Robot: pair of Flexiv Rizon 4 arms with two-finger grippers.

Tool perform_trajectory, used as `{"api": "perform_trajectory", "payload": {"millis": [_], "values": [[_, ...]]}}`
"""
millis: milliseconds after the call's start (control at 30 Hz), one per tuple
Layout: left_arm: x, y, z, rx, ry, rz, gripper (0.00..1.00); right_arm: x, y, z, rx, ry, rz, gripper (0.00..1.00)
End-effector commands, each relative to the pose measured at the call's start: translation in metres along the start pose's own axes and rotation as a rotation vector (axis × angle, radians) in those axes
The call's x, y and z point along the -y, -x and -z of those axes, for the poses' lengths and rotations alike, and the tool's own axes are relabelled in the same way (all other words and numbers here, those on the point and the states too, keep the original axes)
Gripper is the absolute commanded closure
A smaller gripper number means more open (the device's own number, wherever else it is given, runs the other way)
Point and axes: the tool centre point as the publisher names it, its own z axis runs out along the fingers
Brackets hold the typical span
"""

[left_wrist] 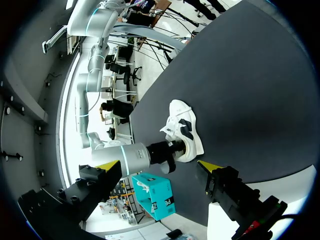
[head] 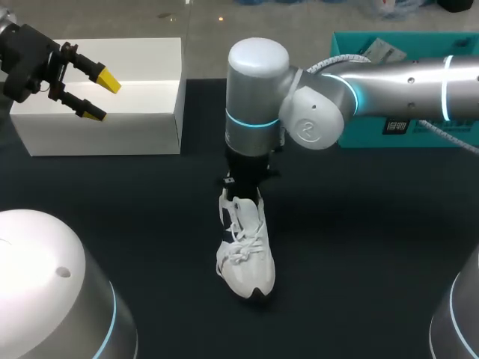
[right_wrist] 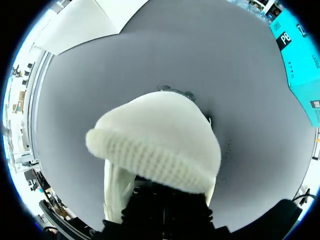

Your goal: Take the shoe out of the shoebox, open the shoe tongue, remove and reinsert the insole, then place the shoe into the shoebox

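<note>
Left fingers point(head: 108, 78) apart over one white box point(head: 142, 63); one shoe point(head: 247, 265).

Your table point(head: 389, 254): dark, matte, plain top, spanning your head view side to side. Light on it soft, even.

Shoe point(right_wrist: 160, 145) is jammed right up against my right gripper point(right_wrist: 165, 212) — a white knit part with a ribbed edge fills most of what's ahead of me. Dark table point(right_wrist: 100, 70) lies under it. Far ahead there's a white box point(right_wrist: 95, 20) — teal box point(right_wrist: 300, 60) off to one side.
</note>
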Motion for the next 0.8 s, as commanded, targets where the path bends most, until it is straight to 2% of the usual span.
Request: {"api": "perform_trajectory", "payload": {"millis": [33,333,500,800], "values": [[0.000,0.000,0.001,-0.002,-0.002,-0.001,0.00,-0.003,-0.001,-0.006,0.051,0.001,-0.054,1.00],[0.000,0.000,0.001,-0.002,-0.002,-0.001,0.00,0.001,0.000,0.013,0.028,0.001,-0.065,1.00],[0.000,0.000,0.001,-0.002,-0.002,-0.001,0.00,0.001,0.003,0.019,0.053,-0.009,-0.054,1.00],[0.000,0.000,0.001,-0.002,-0.002,-0.001,0.00,-0.002,-0.001,-0.019,0.122,-0.076,-0.077,1.00]]}}
